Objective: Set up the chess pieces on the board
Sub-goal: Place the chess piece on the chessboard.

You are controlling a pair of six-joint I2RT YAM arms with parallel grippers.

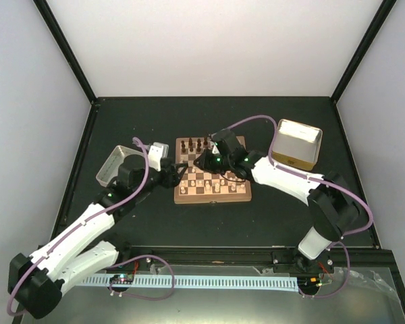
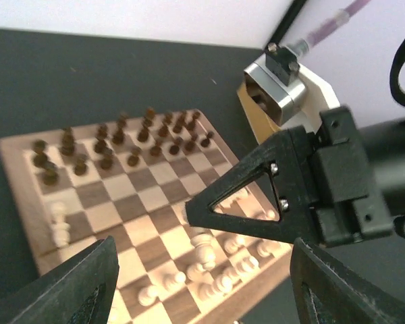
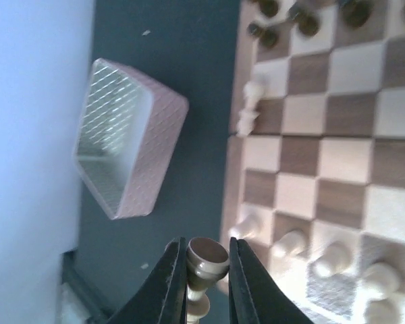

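The board [image 2: 142,202] lies in the middle of the dark surface [image 1: 270,223], and everything else is placed from it. Dark brown pieces [image 2: 121,138] fill its two far rows, the ones away from the arm bases. The pale chess pieces [image 2: 219,280] stand in its near rows, several bunched close together. One pale piece lies on its side apart from the rest at the board's edge on the left arm's side, about halfway along. The right pincer [image 3: 206,246] reaches in over the board from the right arm's side. It is closed narrowly on one pale piece [image 3: 208,263], gripped near its top and upright between the fingers [image 3: 172,283]. In the right wrist view this piece hangs by the board's corner, where the pale rows meet the left-side edge. Whether its foot touches the wood cannot be told. The left pincer [image 2: 204,243] hovers at the board's left side with its jaws wide apart and nothing between them. In its own wrist view it looks across the pale rows at the right pincer's black finger. A shallow metal tray [image 1: 110,169] sits on the surface just left of the board. A second tray [image 1: 298,143] sits well to the board's right, toward its far corner.
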